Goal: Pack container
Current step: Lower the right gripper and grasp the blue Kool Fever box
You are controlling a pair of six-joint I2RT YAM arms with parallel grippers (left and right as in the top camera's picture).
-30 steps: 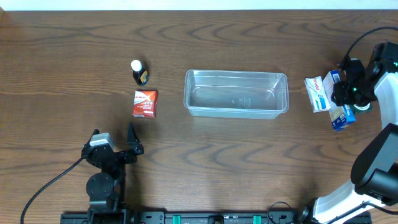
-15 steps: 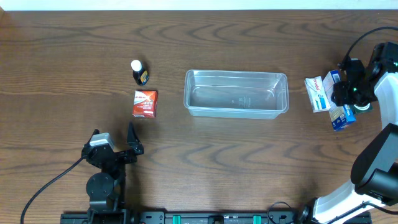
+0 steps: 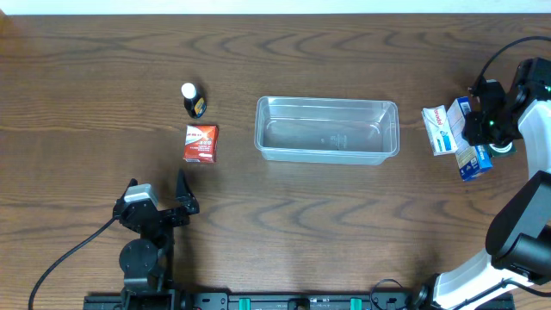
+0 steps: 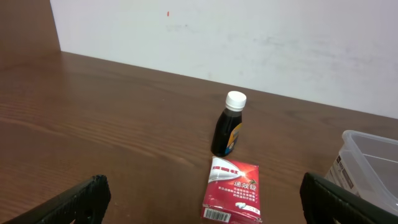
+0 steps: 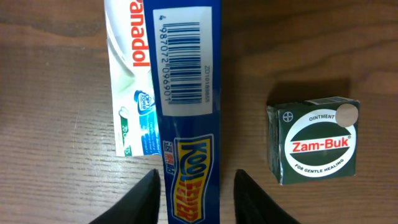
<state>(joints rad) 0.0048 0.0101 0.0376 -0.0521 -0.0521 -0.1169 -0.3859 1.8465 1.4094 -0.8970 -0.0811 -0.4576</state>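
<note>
The clear plastic container [image 3: 325, 102] lies empty at mid-table; its corner shows in the left wrist view [image 4: 373, 163]. A dark bottle with a white cap [image 3: 191, 100] [image 4: 228, 127] stands left of it, with a red box [image 3: 200, 143] [image 4: 233, 190] just in front. My left gripper [image 3: 157, 191] [image 4: 202, 200] is open and empty, nearer the front edge than the red box. My right gripper [image 3: 476, 120] [image 5: 196, 193] is open and straddles a long blue box [image 3: 473, 162] [image 5: 186, 74], with gaps on both sides.
A white Panadol box [image 3: 439, 129] [image 5: 130, 81] lies against the blue box, on the container's side. A small green Zam-Buk box [image 5: 314, 140] sits on the blue box's other side. A white wall [image 4: 249, 37] runs along the table's far edge.
</note>
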